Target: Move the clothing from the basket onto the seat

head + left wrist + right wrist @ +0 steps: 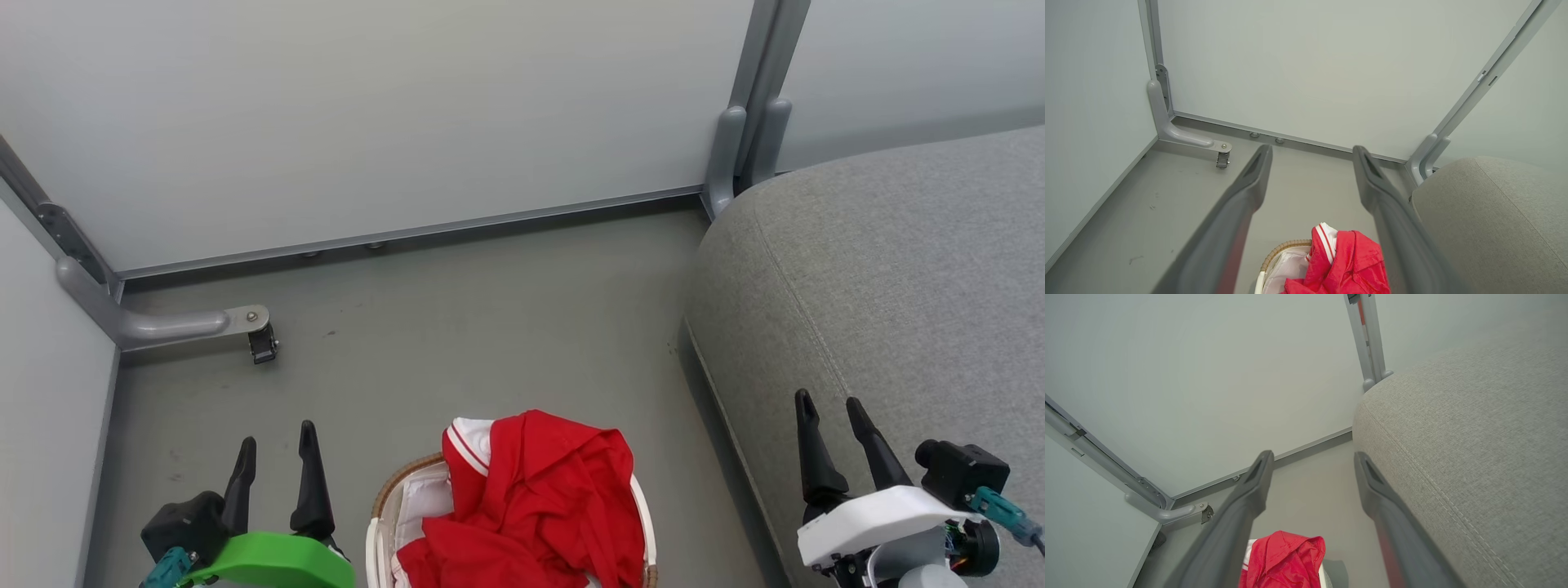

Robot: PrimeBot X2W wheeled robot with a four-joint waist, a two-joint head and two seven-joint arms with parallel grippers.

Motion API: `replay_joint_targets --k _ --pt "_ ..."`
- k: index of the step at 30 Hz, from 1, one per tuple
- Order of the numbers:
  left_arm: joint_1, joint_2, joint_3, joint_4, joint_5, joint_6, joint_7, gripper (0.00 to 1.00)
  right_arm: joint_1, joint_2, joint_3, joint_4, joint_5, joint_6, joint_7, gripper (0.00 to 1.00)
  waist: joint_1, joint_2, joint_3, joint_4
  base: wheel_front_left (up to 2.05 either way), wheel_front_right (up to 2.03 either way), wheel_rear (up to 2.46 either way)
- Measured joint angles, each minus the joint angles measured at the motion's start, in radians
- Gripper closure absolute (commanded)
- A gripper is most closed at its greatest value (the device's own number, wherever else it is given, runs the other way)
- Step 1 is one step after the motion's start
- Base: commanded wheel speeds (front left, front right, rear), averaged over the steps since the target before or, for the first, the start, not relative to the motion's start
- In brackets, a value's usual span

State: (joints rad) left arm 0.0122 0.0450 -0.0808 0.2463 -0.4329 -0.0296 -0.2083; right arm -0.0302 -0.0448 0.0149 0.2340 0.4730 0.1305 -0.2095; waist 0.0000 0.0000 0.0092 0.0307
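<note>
Bright red clothing [535, 498] with white striped trim is heaped in the basket [392, 490], a cream basket with a brown woven rim and white liner, at the bottom centre of the head view. The clothing [1347, 261] [1284, 559] also shows low between the fingers in both wrist views. The grey seat [890, 286] fills the right side. My left gripper [276, 453] stands open left of the basket, above the floor, holding nothing. My right gripper [831, 408] stands open over the seat's front edge, also holding nothing.
Pale partition walls [367, 114] close off the back and left. A grey metal foot with a caster [263, 343] juts from the left corner. A grey post [747, 139] stands behind the seat. Bare grey floor [490, 327] lies beyond the basket.
</note>
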Motion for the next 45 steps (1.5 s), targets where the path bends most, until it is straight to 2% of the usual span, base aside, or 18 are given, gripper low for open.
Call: replay_joint_targets --k 28,45 --pt "0.012 0.002 -0.04 0.062 0.157 0.016 -0.053 0.0 0.005 -0.002 0.021 0.001 -0.183 0.0 -0.052 0.0 0.0 0.0 0.008 0.008 0.0 0.0 0.0" --pt "0.012 0.002 -0.041 0.074 0.161 0.016 -0.054 0.0 0.006 -0.002 0.021 0.002 -0.185 0.0 -0.052 0.0 0.0 0.0 0.011 0.009 0.0 0.0 0.0"
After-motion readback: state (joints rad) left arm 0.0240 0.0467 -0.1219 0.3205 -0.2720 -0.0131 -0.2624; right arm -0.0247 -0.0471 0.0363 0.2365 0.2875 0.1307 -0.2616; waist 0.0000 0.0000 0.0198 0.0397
